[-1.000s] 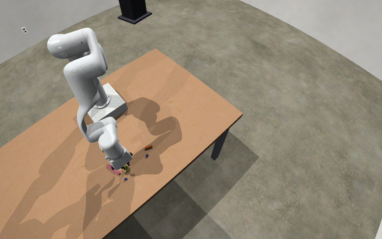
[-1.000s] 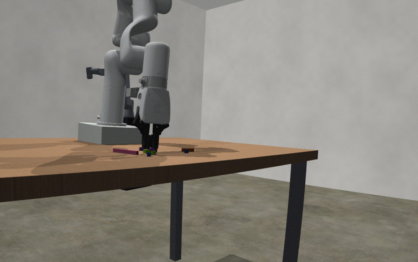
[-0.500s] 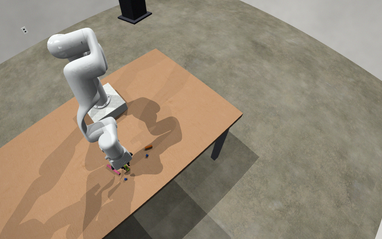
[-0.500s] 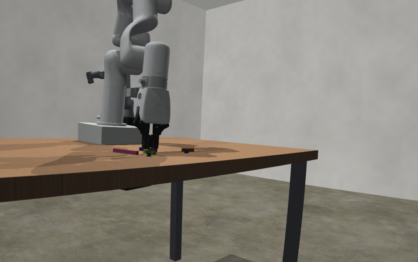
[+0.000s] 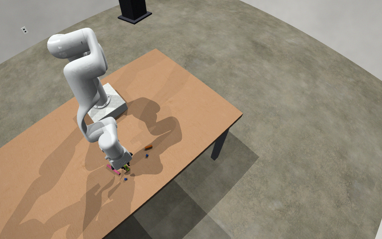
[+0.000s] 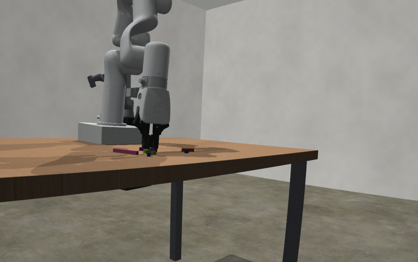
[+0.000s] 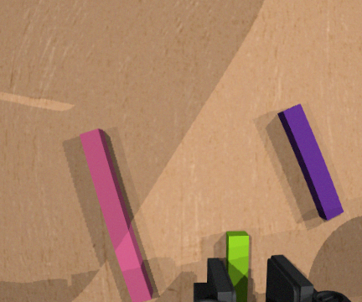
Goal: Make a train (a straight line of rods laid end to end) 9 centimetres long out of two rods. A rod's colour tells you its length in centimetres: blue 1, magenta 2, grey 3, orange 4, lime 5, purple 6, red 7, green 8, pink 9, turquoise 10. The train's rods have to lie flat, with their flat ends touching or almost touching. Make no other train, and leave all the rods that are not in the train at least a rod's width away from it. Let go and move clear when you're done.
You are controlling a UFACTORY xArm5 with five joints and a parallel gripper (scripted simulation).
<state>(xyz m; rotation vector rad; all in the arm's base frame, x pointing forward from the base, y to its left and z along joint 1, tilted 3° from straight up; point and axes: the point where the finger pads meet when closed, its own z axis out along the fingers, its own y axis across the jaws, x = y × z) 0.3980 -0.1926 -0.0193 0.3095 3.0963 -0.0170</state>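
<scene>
My gripper (image 5: 125, 166) (image 6: 150, 149) (image 7: 243, 285) points down, low over the table. Its fingers are partly open on either side of a lime rod (image 6: 152, 152) (image 7: 237, 249), with a gap at the right finger in the wrist view. The rod's near part is hidden there. Lime shows as two patches in the exterior view; I cannot tell if that is one rod or two. A pink rod (image 5: 117, 172) (image 6: 125, 151) (image 7: 107, 197) lies flat to the left. A purple rod (image 7: 312, 164) lies flat to the upper right in the wrist view. An orange rod (image 5: 148, 147) (image 6: 187, 149) lies apart.
One small blue rod (image 5: 146, 155) (image 6: 186, 151) lies close to the orange rod. Another blue rod (image 5: 125, 179) (image 6: 148, 154) lies on the table-edge side of the lime. The table (image 5: 198, 98) has its long edge beyond that blue rod. The arm's base block stands behind.
</scene>
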